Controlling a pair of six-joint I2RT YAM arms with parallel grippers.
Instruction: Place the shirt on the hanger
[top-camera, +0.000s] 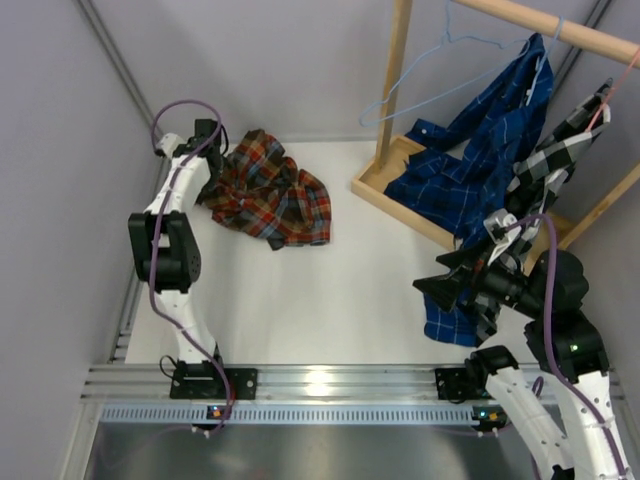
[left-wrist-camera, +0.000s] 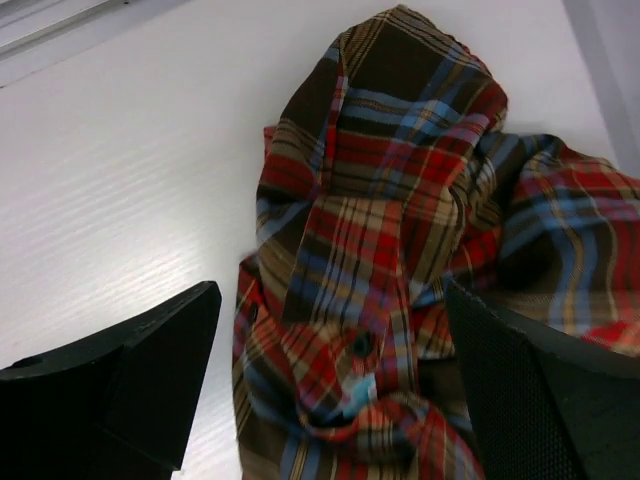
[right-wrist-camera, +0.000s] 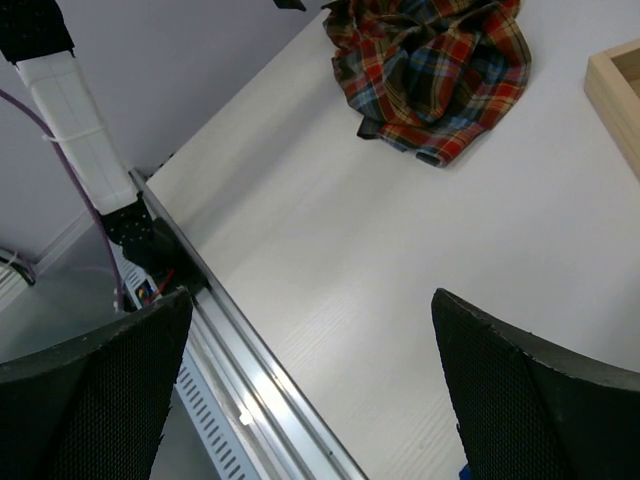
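Hardly begun: the shirt (top-camera: 270, 190) lies crumpled on the tabletop (top-camera: 330, 300) directly under the spread left tool (left-wrist-camera: 330, 312). The hanger (top-camera: 412, 75) is bare, well apart. The right tool (right-wrist-camera: 310, 320) is spread and empty.

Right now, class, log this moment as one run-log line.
shirt: crumpled on table | hanger: by rack | left gripper: open at shirt | right gripper: open, away
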